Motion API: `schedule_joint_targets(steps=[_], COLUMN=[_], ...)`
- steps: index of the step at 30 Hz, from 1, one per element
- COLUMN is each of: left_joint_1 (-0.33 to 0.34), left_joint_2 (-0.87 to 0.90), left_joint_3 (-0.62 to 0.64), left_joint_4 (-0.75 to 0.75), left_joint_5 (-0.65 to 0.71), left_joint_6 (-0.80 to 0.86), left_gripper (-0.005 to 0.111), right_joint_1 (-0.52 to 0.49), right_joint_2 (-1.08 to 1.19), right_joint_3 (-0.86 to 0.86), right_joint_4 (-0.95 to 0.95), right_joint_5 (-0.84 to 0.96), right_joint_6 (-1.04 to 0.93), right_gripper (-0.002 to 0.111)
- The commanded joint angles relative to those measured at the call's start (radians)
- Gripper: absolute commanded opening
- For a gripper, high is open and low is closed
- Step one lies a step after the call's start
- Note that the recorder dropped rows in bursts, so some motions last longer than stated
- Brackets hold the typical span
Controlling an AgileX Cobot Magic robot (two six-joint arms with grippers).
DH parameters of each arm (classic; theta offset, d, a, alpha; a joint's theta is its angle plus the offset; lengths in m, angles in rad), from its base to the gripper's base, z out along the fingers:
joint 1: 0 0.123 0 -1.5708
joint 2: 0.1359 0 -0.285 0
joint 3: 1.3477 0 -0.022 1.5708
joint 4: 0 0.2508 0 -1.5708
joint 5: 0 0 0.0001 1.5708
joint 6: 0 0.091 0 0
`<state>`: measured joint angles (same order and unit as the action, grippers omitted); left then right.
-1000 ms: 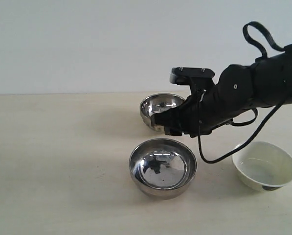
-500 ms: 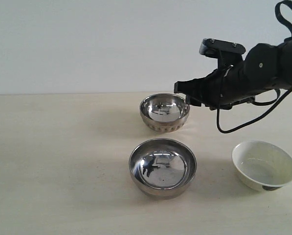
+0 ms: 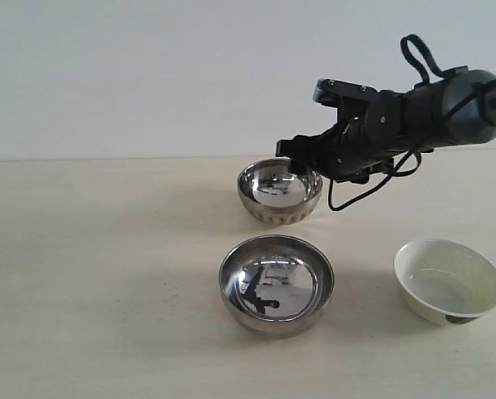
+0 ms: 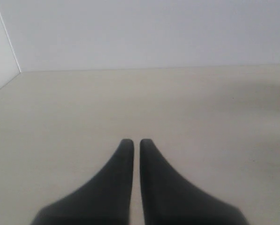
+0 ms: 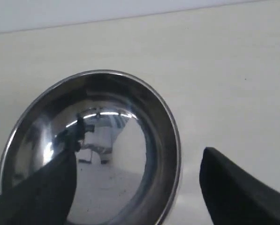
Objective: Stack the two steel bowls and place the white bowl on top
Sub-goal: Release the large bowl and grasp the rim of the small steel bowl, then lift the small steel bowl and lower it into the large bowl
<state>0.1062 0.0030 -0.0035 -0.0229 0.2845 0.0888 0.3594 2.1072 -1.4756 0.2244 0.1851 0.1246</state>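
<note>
The right arm [image 3: 414,116] reaches in nearly level, with the right hand [image 3: 300,158] just above the rim of the dimpled steel bowl [image 3: 279,193]. Its fingers are spread wide, one over the bowl's inside and one outside the rim, gripping nothing. The smooth steel bowl [image 3: 276,284] stands in front of that bowl on the tabletop [image 3: 106,274]. The white bowl [image 3: 449,281] sits in front and to its right, well apart. The left hand [image 4: 136,143] has its fingers nearly together and holds nothing.
</note>
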Motion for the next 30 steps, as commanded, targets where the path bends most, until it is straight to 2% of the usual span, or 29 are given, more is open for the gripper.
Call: schedule_joint_targets(steps=[1,11,14,19,30], left_joint_1=[0.001,0.001,0.001,0.001,0.001], left_joint_2=[-0.003,-0.003,-0.003,-0.003,-0.003], left_joint_3=[0.003,0.003,0.003,0.003,0.003], left_joint_4=[-0.003,-0.003,-0.003,-0.003,-0.003], left_joint_5=[-0.007,-0.007,-0.007,-0.007,-0.007], left_joint_6=[-0.011,-0.011,-0.011,-0.011,-0.011], left_gripper=[0.004,0.004,0.004,0.004,0.004], right_joint_1=[-0.032,-0.048,-0.048,-0.048,-0.048], right_joint_2=[0.098,0.241,0.241,0.239,0.152], right_joint_3=[-0.103,-0.203,-0.203,-0.203,-0.203], right_joint_4=[-0.001,0.005,0.009,0.009,0.009], right_joint_5=[0.039,0.042,0.040,0.049,0.051], right_joint_6=[0.008,0.008,0.008,0.005,0.000], right_gripper=[0.066,0.063,0.042,-0.001,0.000])
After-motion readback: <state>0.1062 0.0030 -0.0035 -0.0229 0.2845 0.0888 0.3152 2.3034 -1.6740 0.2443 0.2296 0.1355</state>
